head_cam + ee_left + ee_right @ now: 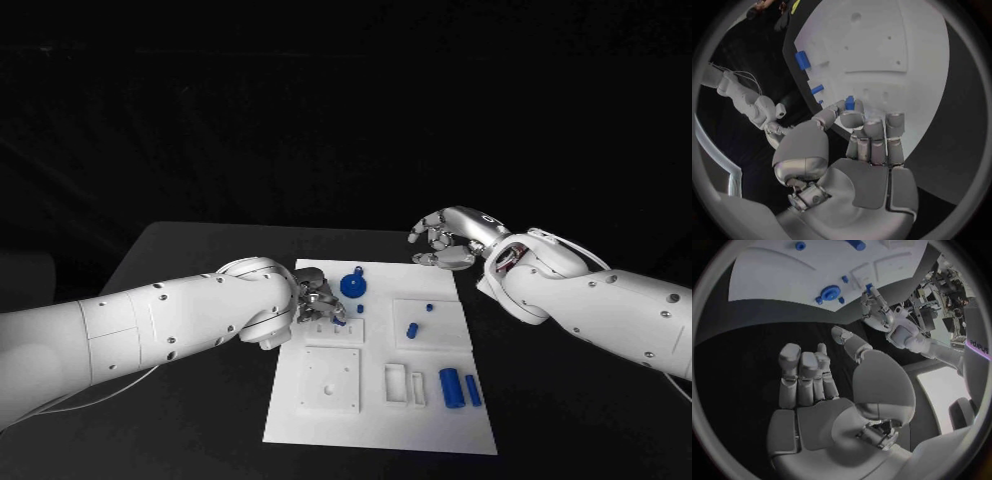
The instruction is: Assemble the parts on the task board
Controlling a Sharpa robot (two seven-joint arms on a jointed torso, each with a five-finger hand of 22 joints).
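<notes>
Black tabletop all around, with the white task board (378, 420) sitting in the middle of it in front of me. My left hand (317, 303) was over the board's left edge, about halfway up, and the left wrist view showed a small blue part (849, 103) pinched between my thumb and a fingertip, right above the white surface. My right hand (450, 238) was parked off the far right corner of the board, over bare table, fingers loosely curled with gaps between them and nothing in them.

On the board itself: a round blue disc part (355, 288) near the far end, just past my left hand, with a little blue peg (356, 269) beyond it. A small blue piece (413, 329) and a tiny blue stub (430, 306) sat in the recessed square right of centre. Two blue cylinders (460, 387) lay side by side near the board's near right corner, beside some white slotted blocks (404, 384).
</notes>
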